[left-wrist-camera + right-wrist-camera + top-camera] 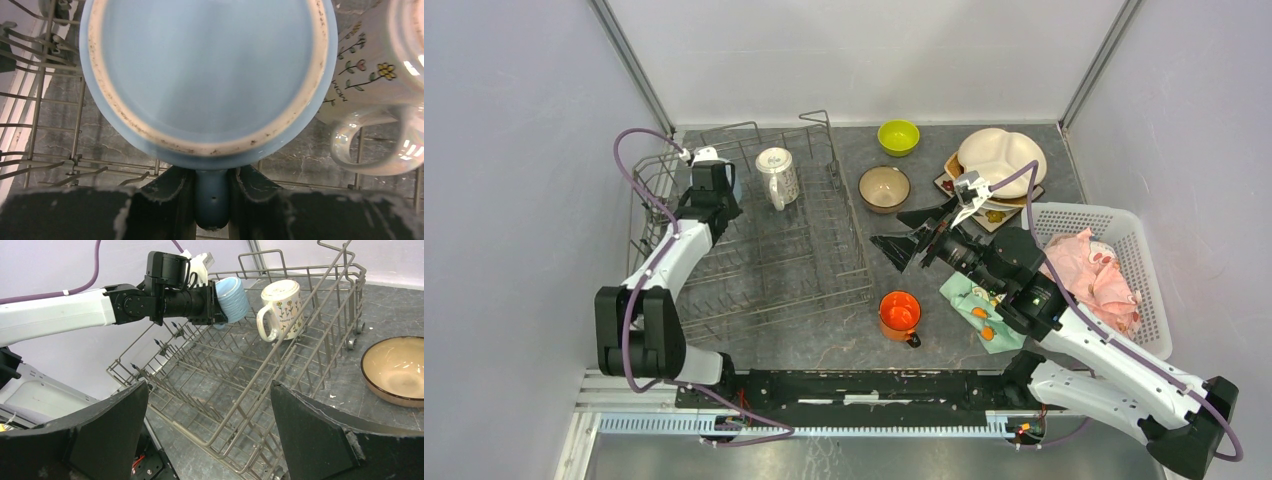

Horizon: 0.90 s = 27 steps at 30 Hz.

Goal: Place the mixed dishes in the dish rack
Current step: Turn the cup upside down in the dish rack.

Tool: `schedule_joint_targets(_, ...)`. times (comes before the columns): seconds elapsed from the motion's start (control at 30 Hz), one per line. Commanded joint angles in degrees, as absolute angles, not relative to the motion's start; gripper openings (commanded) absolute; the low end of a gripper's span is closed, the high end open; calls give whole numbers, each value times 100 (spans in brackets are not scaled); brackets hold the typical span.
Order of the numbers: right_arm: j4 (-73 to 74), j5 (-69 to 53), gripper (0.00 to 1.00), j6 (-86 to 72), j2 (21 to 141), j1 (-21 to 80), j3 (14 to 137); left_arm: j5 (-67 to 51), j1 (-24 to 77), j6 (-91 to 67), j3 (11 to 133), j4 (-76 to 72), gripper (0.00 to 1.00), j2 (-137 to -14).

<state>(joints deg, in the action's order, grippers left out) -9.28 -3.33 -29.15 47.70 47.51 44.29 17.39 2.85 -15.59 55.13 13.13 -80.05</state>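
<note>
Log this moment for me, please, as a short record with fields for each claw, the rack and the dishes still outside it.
left claw: shut on the handle of the light-blue mug, held over the far left corner of the dish rack
right claw: open, empty, over the table to the right of the dish rack
in rack: white patterned mug, standing beside the light-blue mug
outside rack: orange mug, tan bowl, lime-green bowl, cream three-section plate on top of other plates
</note>
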Motion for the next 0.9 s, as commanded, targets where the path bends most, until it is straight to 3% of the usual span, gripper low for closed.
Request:
schedule_joint_targets(0.0, -1047, -229, 98, -2833, 4714, 4765, 4624, 1713, 196, -1792, 5918, 446, 2, -8099)
schedule_joint_targets(0.33, -944, -125, 98, -2831, 4676, 4762, 4509, 1538, 165, -1823, 5916, 423, 7, -8544)
schedule_joint_targets(0.87, -700, 132, 98, -2846, 4682, 4763, 4500, 1619, 166, -1933, 6233, 942, 39, -8805)
